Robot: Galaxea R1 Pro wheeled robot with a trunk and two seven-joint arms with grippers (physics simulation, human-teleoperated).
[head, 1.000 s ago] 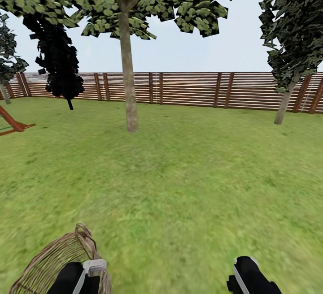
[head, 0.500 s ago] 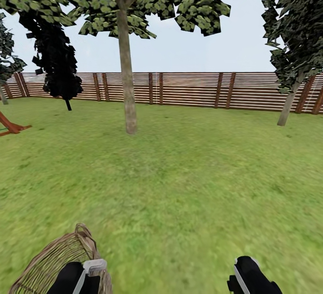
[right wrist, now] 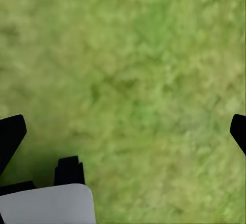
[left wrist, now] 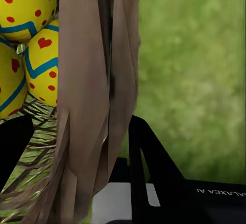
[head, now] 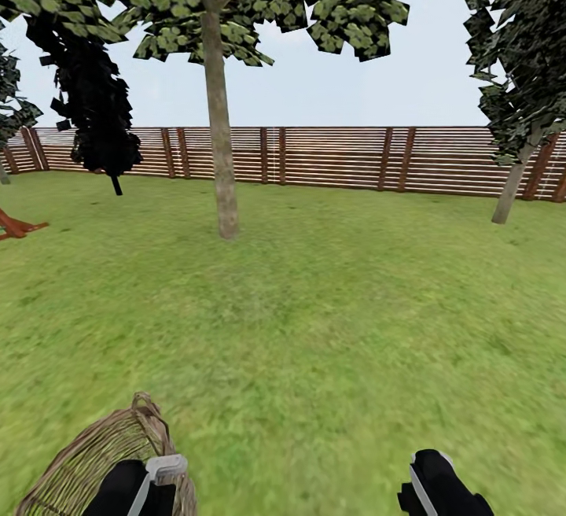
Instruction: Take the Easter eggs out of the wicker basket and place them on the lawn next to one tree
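Compared with the earlier head frames, the whole scene has drifted: the tree [head: 221, 146] trunk sits slightly lower and the red playset [head: 16, 225] at the left edge has slid further out of frame, consistent with camera movement; the wicker basket [head: 98, 457] and both arms keep the same place at the bottom of the frame. The lawn [head: 330, 327] fills the middle, with the fence [head: 330, 156] across the back. The left wrist view adds what the head view cannot resolve: the left gripper [left wrist: 77, 147] has its two fingers set either side of the basket's wicker wall, clamped on it, with the Easter eggs [left wrist: 38, 55] inside at upper left of that frame. In the right wrist view, the right gripper [right wrist: 123, 131] is spread wide over bare grass.
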